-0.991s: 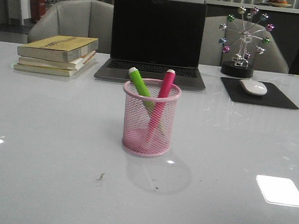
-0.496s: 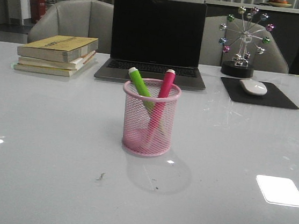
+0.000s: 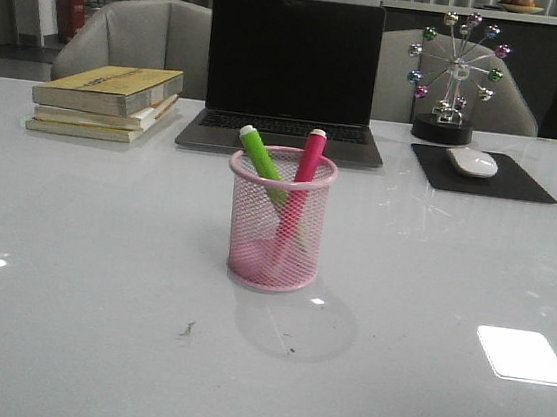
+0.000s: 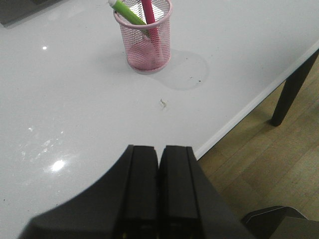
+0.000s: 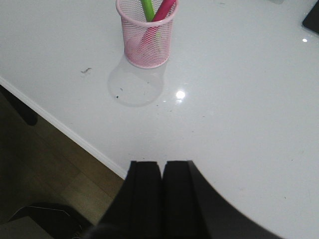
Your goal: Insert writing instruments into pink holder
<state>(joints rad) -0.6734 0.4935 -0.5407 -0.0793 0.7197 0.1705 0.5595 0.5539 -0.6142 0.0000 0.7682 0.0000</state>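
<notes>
A pink mesh pen cup (image 3: 277,218) is seen standing upright near the middle of a glossy white worktop (image 3: 79,276), with a lime green marker (image 3: 261,154) and a magenta marker (image 3: 310,157) resting inside it. Both markers lean against the rim, white tips upward, the green one tilted to the left and the magenta one to the right, and their lower ends are crossed behind the mesh.

Only the front view takes in the far side of the worktop: a closed-screen-dark laptop (image 3: 291,69), a stack of books (image 3: 108,99) on the left, and a mouse (image 3: 472,162) on a black mat (image 3: 482,175) beside a small ferris-wheel ornament (image 3: 455,73) on the right. Neither arm is caught in that view.

The wrist views supply what the front view lacks. The left gripper (image 4: 159,164) is shown with its jaws pressed together and nothing between them, held above the worktop's near edge and well apart from the cup. The right gripper (image 5: 162,172) is likewise closed and empty, near the same edge. Wooden flooring (image 4: 269,154) and a dark table leg (image 4: 294,84) are visible only from the wrists.
</notes>
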